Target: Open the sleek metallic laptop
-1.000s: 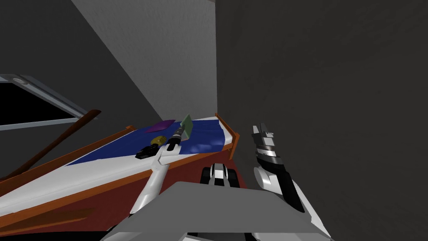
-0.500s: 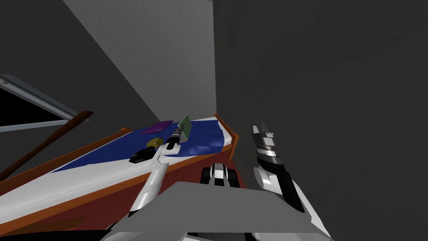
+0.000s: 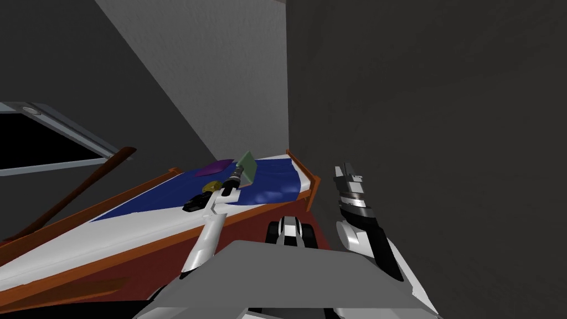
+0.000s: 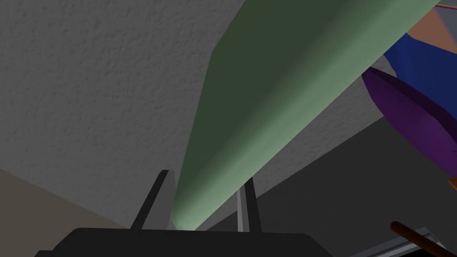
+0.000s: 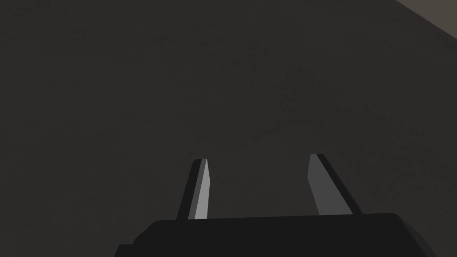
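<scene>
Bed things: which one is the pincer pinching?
The green slab, tilted up, shut in the left pincer. The purple thing, yellow thing and black thing just lie there.

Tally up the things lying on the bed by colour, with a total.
Green laptop: 1
Purple thing: 1
Yellow thing: 1
Black thing: 1
Total: 4

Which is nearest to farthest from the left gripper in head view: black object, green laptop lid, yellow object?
1. Green laptop lid: tilted up, clamped in the left gripper.
2. Yellow object: on the blue bed cover, left of the arm.
3. Black object: farther back along the arm, toward the robot.
</scene>
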Robot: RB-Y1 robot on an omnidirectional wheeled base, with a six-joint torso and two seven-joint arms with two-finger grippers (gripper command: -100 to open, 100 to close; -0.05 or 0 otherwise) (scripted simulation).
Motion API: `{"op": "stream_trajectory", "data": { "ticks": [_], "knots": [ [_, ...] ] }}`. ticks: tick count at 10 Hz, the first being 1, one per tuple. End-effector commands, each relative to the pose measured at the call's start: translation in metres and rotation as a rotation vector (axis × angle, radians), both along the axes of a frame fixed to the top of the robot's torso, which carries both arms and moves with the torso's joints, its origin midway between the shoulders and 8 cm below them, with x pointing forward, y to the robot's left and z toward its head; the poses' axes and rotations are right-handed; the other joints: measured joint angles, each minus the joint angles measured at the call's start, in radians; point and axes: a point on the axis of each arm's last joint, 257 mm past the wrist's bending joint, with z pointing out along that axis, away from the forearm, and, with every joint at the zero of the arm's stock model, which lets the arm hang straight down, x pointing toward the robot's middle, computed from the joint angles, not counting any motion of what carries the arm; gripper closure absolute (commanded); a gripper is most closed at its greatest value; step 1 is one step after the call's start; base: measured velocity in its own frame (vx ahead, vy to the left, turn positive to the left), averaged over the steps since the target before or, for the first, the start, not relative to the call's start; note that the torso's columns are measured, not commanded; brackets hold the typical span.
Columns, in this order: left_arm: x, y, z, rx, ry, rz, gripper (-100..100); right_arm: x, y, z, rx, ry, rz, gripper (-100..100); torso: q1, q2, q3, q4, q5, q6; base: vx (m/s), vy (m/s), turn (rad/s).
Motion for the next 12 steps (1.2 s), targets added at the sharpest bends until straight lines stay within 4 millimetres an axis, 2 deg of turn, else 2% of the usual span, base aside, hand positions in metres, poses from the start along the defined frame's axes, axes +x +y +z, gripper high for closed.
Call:
{"op": "stream_trajectory", "data": {
  "ticks": [1, 3, 4, 5, 6, 7, 8, 9, 12],
  "knots": [
    [0.004, -0.001, -0.006, -0.108, -0.027, -0.008, 100, 0.0, 0.0, 0.0, 0.0, 0.0, 0.0, 0, -0.001, -0.002, -0.001, -0.001, -0.001, 0.0, -0.035, 0.087, 0.043],
    [0.009, -0.005, -0.009, -0.219, -0.066, -0.022, 100, 0.0, 0.0, 0.0, 0.0, 0.0, 0.0, 0, -0.004, -0.002, -0.002, 0.0, -0.003, 0.001, -0.044, 0.088, 0.058],
    [0.008, -0.005, -0.006, -0.17, -0.052, -0.018, 100, 0.0, 0.0, 0.0, 0.0, 0.0, 0.0, 0, -0.003, -0.001, -0.001, 0.001, -0.003, 0.001, -0.02, 0.056, 0.017],
    [0.015, 0.003, -0.011, -0.214, -0.068, -0.01, 100, 0.0, 0.0, 0.0, 0.0, 0.0, 0.0, 0, -0.008, -0.001, -0.001, 0.002, -0.005, 0.003, -0.045, 0.038, -0.032],
    [0.021, 0.008, -0.005, -0.245, -0.101, -0.011, 100, 0.0, 0.0, 0.0, 0.0, 0.0, 0.0, 0, -0.009, 0.0, -0.001, 0.002, -0.006, 0.004, -0.097, 0.056, -0.061],
    [0.022, 0.011, -0.016, -0.252, -0.082, -0.003, 100, 0.0, 0.0, 0.0, 0.0, 0.0, 0.0, 0, -0.008, 0.003, 0.0, 0.004, -0.007, 0.003, -0.074, 0.046, -0.038],
    [0.028, 0.015, -0.013, -0.285, -0.111, -0.003, 100, 0.0, 0.0, 0.0, 0.0, 0.0, 0.0, 0, -0.009, 0.002, 0.001, 0.004, -0.007, 0.002, -0.066, 0.027, -0.04],
    [0.028, 0.017, -0.021, -0.291, -0.096, 0.003, 100, 0.0, 0.0, 0.0, 0.0, 0.0, 0.0, 0, -0.009, 0.002, 0.0, 0.004, -0.007, 0.002, -0.051, 0.028, -0.017],
    [0.04, 0.028, -0.026, -0.366, -0.136, 0.01, 100, 0.0, 0.0, 0.0, 0.0, 0.0, 0.0, 0, -0.008, 0.002, 0.001, 0.004, -0.006, 0.001, -0.062, 0.037, -0.035]
  ]
}}
